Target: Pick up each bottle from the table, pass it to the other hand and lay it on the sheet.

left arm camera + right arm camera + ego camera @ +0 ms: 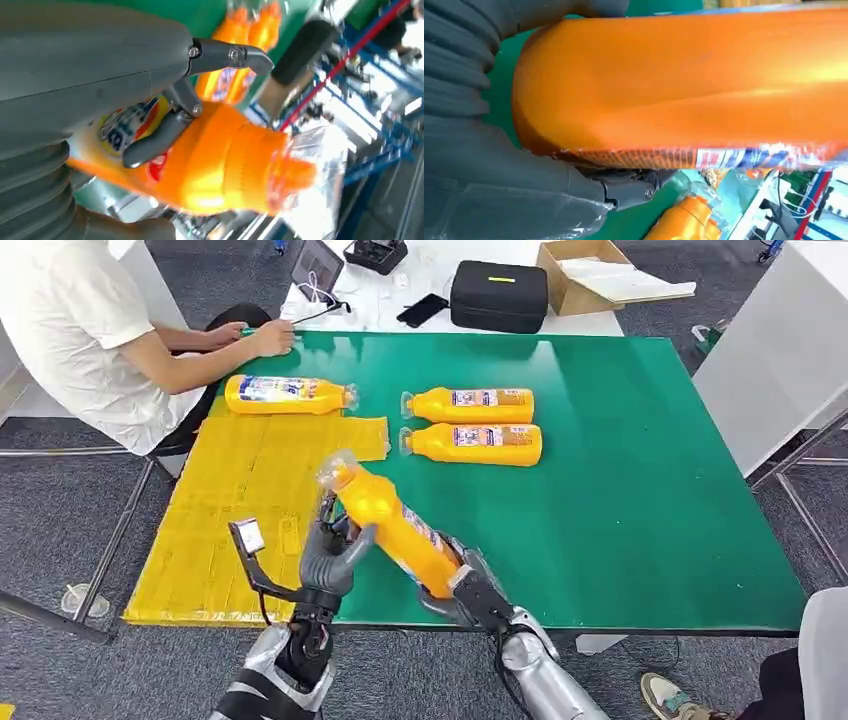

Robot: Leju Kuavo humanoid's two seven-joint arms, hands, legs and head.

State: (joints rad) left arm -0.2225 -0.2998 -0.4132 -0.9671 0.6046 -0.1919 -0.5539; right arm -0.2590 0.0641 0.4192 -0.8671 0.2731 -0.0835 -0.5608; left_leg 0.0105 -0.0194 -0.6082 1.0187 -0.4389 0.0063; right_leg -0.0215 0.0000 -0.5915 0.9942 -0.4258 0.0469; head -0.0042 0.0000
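Your right hand (468, 585) grips the held bottle (395, 525) at its base; your left hand (330, 552) curls its fingers (150, 145) around the bottle's upper body.

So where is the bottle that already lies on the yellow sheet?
In the head view, the bottle lies at the yellow sheet's far end, left of the two bottles on the green table.

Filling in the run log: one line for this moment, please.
phase: handover | held bottle: right hand grips base, left hand around upper body | yellow sheet: one bottle | table: two bottles

Bright even light; wrist views blurred close-up.
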